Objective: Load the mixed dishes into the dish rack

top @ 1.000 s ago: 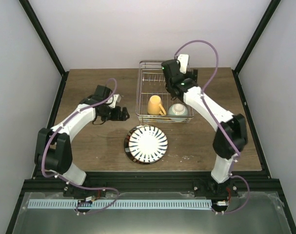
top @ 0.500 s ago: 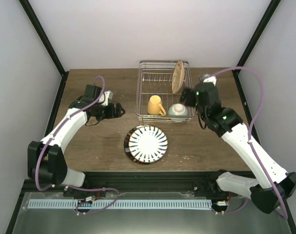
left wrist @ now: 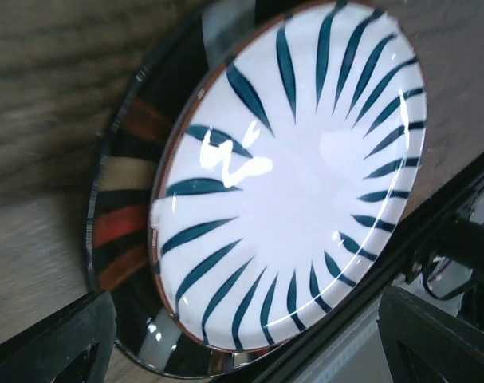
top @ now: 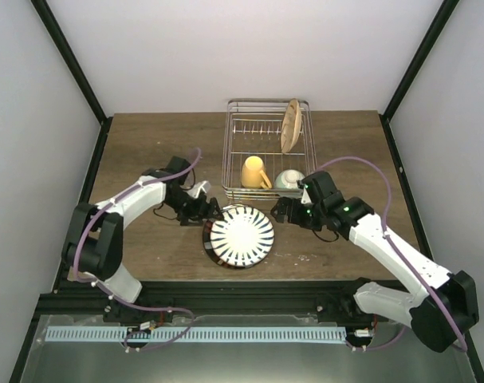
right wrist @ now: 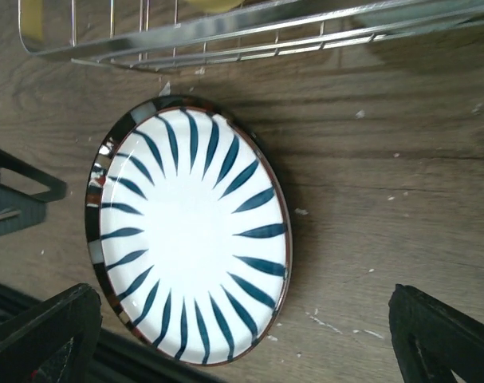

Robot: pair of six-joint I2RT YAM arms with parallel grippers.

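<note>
A white plate with dark blue stripes (top: 242,234) lies on a dark-rimmed patterned plate (top: 209,236) near the table's front. My left gripper (top: 212,210) is open and empty just left of the stack. My right gripper (top: 278,211) is open and empty just right of it. The left wrist view fills with the striped plate (left wrist: 297,175) and the dark rim (left wrist: 122,223) under it. The right wrist view shows the stack (right wrist: 190,231) between my fingertips (right wrist: 42,331). The dish rack (top: 235,152) holds the floral plate (top: 290,125) upright, the yellow mug (top: 254,172) and the teal bowl (top: 290,179).
The rack's front wire edge (right wrist: 249,36) lies just beyond the plates. My left gripper's black body (right wrist: 18,199) shows at the left of the right wrist view. The table's black front rail (top: 242,283) runs close below the stack.
My right arm has drawn back from the rack, leaving the floral plate upright there, and come down beside the plate stack. My left gripper has swung right to the stack's left edge.
</note>
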